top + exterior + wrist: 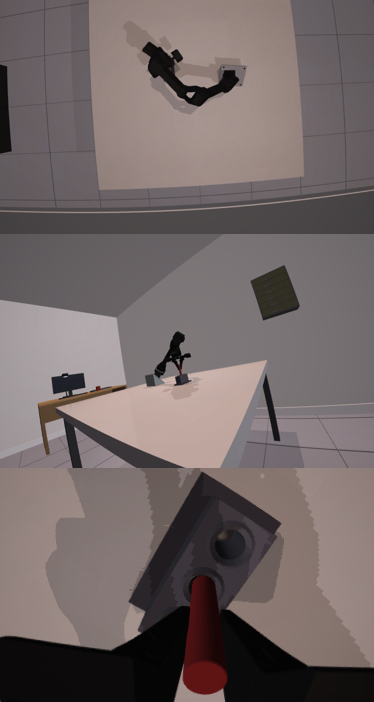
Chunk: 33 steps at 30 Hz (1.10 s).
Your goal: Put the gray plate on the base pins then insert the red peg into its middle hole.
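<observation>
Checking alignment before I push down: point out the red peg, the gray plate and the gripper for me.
red peg (204, 633), wrist view, on the middle of its shaft.
gray plate (200, 533), wrist view, on its top face beside the far hole.
gripper (204, 618), wrist view, midway between the fingertips, shut on the peg.

Table (154, 426): pale pinkish-beige top, grey edge, dark legs, standing on a grey tiled floor (317, 438). Surface glossy, with soft shadows falling across the far half.

Directly on the top, all towards the far end:
- Arm's mount block (152, 380), grey, wedge-shaped as seen from the side; the black arm rises from it.
- Base (182, 379), dark grey, just beside the mount block and apart from it. From above it reads as a small grey bit, largely covered by the gripper.
</observation>
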Motion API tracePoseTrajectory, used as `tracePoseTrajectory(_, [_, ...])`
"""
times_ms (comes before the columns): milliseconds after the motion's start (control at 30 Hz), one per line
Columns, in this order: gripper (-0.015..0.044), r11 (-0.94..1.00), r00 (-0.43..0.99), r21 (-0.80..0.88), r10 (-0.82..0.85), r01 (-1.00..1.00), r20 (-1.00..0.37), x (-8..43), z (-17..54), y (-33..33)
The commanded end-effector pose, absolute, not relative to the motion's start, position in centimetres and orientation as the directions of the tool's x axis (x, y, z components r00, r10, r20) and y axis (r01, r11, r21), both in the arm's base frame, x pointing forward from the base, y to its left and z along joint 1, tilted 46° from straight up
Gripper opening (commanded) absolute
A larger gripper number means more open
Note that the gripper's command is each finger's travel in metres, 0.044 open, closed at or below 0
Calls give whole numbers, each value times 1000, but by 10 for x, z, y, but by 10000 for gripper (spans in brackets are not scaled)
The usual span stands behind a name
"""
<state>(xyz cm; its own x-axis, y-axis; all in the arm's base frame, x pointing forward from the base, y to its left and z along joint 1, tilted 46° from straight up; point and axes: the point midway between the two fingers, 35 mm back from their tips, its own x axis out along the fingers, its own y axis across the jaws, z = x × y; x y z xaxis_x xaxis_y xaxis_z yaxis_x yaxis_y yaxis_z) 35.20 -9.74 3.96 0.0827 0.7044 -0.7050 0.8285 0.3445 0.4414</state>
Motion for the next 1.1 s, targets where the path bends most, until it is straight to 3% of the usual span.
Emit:
tracePoseTrajectory(0, [0, 345, 83, 442, 704, 828, -705, 352, 40, -97])
tracePoseTrajectory(133, [0, 345, 83, 442, 704, 828, -705, 352, 40, -97])
tracePoseTrajectory(333, [150, 345, 83, 442, 704, 828, -705, 352, 40, -97])
tracePoseTrajectory(1067, [150, 342, 82, 439, 706, 831, -704, 351, 46, -102])
